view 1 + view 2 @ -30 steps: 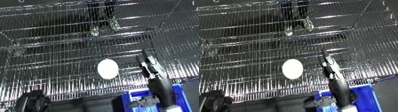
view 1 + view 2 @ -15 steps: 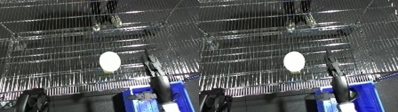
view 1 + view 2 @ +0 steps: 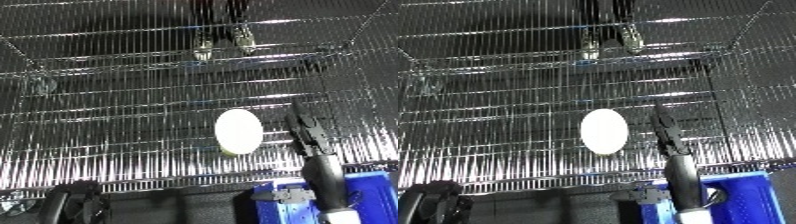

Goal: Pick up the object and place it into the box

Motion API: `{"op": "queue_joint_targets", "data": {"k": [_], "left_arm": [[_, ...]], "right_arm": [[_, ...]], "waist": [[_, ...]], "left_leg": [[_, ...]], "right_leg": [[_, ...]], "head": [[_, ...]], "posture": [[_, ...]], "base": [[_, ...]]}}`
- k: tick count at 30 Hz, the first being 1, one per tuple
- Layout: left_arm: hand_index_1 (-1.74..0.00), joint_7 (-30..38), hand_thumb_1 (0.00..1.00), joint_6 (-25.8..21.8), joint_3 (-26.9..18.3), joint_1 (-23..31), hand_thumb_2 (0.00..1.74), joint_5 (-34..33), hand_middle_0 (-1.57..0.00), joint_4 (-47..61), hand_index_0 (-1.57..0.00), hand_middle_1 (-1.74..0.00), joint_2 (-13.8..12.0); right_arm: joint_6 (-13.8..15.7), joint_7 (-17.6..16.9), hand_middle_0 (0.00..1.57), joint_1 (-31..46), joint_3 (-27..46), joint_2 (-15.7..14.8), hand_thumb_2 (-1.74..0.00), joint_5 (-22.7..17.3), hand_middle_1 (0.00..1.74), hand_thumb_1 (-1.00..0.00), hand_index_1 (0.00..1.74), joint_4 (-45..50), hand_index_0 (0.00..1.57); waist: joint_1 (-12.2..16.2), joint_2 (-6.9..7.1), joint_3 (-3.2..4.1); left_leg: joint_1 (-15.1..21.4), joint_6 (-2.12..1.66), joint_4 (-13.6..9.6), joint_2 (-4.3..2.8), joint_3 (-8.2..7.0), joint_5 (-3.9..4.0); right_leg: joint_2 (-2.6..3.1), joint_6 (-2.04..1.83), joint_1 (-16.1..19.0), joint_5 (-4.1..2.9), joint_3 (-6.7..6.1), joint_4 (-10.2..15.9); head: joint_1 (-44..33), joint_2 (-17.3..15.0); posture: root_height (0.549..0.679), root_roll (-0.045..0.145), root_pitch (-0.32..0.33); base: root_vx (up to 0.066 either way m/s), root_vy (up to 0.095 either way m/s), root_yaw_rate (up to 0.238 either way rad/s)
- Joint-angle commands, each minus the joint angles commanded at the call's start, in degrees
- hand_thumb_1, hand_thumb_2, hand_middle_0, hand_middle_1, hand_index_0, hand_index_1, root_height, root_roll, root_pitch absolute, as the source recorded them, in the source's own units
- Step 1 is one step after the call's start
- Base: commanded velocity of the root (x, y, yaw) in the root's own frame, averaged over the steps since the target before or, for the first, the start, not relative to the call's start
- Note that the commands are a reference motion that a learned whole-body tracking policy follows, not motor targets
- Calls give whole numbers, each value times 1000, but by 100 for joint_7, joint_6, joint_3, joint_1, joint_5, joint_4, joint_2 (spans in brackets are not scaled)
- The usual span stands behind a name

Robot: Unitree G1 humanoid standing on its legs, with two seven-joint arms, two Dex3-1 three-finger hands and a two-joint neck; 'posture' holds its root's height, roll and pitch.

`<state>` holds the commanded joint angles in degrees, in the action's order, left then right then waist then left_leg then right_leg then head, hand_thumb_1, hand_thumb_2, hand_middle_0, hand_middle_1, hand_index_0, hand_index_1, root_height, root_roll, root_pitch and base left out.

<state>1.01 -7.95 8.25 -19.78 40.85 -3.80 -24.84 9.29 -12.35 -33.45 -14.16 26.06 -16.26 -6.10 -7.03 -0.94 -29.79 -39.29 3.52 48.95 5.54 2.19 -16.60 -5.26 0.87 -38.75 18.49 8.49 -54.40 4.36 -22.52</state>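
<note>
— Blue plastic first, nearest you: the bin sits below the wire shelf, off its front edge and toward its right end. A good part of the bin shows.

— And my right hand?

— Your right hand rises in front of the bin and reaches over the front part of the shelf. Its dark fingers run out straight and close together, pointing away from you. They hold nothing. From this angle you cannot tell whether they rest on the wires or hang just above them.

— My left?

— Your left hand is a dark shape below the shelf's front edge, toward its left end. You cannot tell how its fingers stand.

— Where is the object?

— The white oval object lies on the shelf, a little back from the front edge and right of its middle. It is just beside your right hand, on that hand's left side. A narrow strip of wire shows between the two, so they look apart, though not by much.

— Anything farther back?

— Past the object the shelf's bright wires run on to a raised wire rim. Beyond that rim, at the far side of the shelf, a pair of feet shows through the mesh. They are well apart from the object and touch nothing of yours.
</note>
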Motion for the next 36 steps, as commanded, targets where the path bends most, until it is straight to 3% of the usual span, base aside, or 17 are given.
{"op": "queue_joint_targets", "data": {"k": [4, 6, 11, 19, 27, 36], "left_arm": [[-1740, -7, 1000, -7, 7, -7, 1740, -1, -1570, -7, -1570, -1740, 6], [-1740, -8, 1000, -24, 28, -35, 1740, -9, -1570, -13, -1570, -1740, 15], [-1740, 30, 1000, -29, 60, -178, 1740, -9, -1570, 30, -1570, -1740, 38], [-1740, 73, 1000, 23, 80, -346, 1740, -15, -1570, 103, -1570, -1740, 67], [-1740, 113, 1000, 62, 106, -505, 1740, 7, -1570, 94, -1570, -1740, 58], [-1740, 132, 1000, 61, 176, -625, 1740, 27, -1570, 39, -1570, -1740, 79]], "right_arm": [[0, 0, 0, -21, 1, 9, 0, 1, 0, 0, 0, -14, 0], [11, -6, 0, -77, 16, 48, 0, -19, 0, 0, 0, -33, 0], [29, -23, 0, -321, 92, 192, 0, -57, 0, 0, 0, -6, 0], [-84, 93, 0, -618, 67, 289, 0, -59, 0, 0, 0, 23, 0], [-251, 215, 0, -886, -70, 257, 0, -135, 0, 0, 0, -65, 0], [-243, 395, 706, -1189, -276, 174, -783, -278, 783, -450, 783, -228, 706]], "waist": [[4, -8, 0], [19, -30, 0], [49, -132, 0], [32, -174, 0], [-12, -193, 0], [-59, -204, 0]], "left_leg": [[-24, 1, 10, 2, -11, -8], [-91, 5, 42, 10, -35, -32], [-497, 50, 341, 26, -93, -171], [-1034, 97, 688, 26, -148, -297], [-1322, 100, 850, 29, -141, -338], [-1437, 87, 860, 33, -131, -313]], "right_leg": [[-2, -5, -35, -5, -6, -4], [-4, -15, -126, -16, -19, -25], [-2, -42, -605, -1, -62, -274], [31, -42, -1160, 65, -140, -597], [41, -31, -1419, 89, -160, -719], [43, -31, -1520, 76, -153, -736]], "head": [[71, 80], [126, 286], [254, 538], [311, 708], [427, 677], [569, 792]], "posture": [[611, 31, 116], [610, 30, 126], [601, 24, 169], [589, 23, 220], [584, 21, 247], [583, 21, 260]], "base": [[3, 15, -6], [12, 61, -16], [12, 56, -18], [-1, 18, -13], [-3, 1, 13], [-5, -1, 15]]}}
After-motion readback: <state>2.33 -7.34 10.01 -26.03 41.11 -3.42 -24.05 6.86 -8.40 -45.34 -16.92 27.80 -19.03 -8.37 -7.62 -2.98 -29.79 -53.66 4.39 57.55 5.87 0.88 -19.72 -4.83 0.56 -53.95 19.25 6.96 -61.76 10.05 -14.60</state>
